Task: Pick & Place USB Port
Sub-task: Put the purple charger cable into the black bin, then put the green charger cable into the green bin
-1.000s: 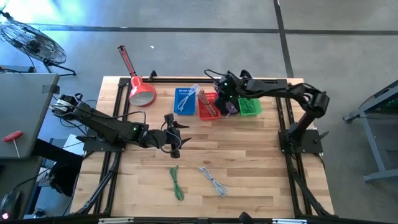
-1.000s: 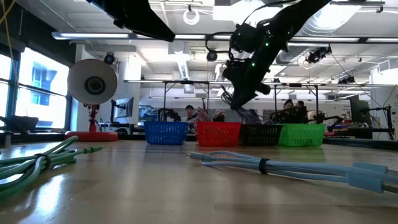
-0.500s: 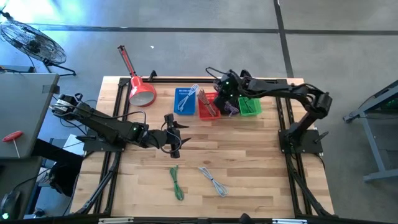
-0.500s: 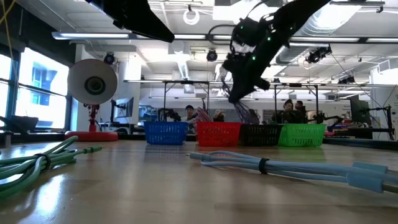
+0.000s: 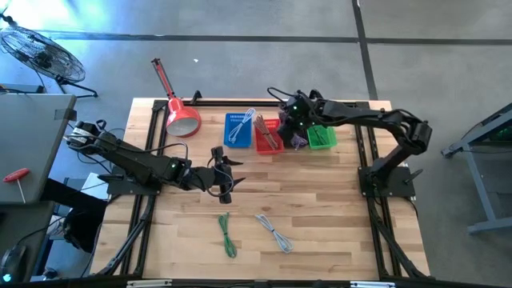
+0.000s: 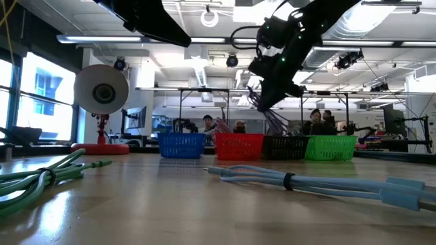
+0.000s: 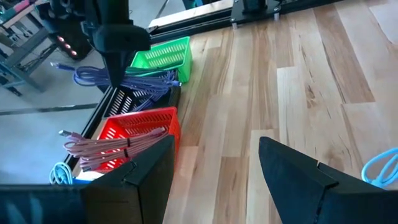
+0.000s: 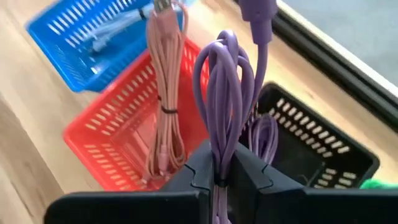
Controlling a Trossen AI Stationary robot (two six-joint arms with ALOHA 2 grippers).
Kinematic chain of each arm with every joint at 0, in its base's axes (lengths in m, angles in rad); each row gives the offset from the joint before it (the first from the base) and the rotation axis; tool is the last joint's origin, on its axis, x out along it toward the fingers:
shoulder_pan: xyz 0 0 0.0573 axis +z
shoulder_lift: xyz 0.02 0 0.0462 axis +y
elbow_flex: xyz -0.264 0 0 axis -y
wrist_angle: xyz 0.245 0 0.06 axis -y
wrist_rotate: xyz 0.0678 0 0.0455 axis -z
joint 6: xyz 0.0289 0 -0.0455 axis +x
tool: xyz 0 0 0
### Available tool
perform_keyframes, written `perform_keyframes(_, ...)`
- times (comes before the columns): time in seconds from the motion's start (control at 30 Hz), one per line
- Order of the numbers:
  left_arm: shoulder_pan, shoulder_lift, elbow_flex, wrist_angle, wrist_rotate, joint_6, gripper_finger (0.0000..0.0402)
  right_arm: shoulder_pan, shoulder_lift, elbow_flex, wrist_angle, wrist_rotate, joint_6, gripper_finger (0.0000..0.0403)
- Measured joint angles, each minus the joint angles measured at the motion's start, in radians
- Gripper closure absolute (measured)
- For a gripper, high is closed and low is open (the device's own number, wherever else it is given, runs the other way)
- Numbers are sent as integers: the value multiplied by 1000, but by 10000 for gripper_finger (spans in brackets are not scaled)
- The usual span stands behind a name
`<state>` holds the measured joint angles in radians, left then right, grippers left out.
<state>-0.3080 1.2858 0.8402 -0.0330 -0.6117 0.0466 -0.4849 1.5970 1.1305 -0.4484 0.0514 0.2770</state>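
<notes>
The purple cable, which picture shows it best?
The right wrist view: the looped purple cable fills the frame, pinched in the right tool above the black basket. The left wrist view shows its loops from afar; the low view and high view show small bits.

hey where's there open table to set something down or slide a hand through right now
Bare wood lies between the baskets' row and the two loose cables, right of the left gripper. The right edge beyond the grey cable is free too. It is crowded around the black basket, where the right gripper holds a purple cable.
</notes>
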Motion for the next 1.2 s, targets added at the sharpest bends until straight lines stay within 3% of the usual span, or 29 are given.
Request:
perform_keyframes(0.6, 0, 0, 0, -30, 31, -27, 177, -29, 110, 0, -43, 21, 37, 383)
perform_keyframes(0.97, 0, 0, 0, -30, 26, -27, 176, -25, 135, 0, -37, 57, 18, 274)
perform_keyframes(1.1, 0, 0, 0, -29, 13, -24, 177, -23, 111, 0, 5, -17, -39, 243)
perform_keyframes(1.2, 0, 0, 0, -30, -6, 12, 176, -19, 78, 0, 28, -129, -65, 224)
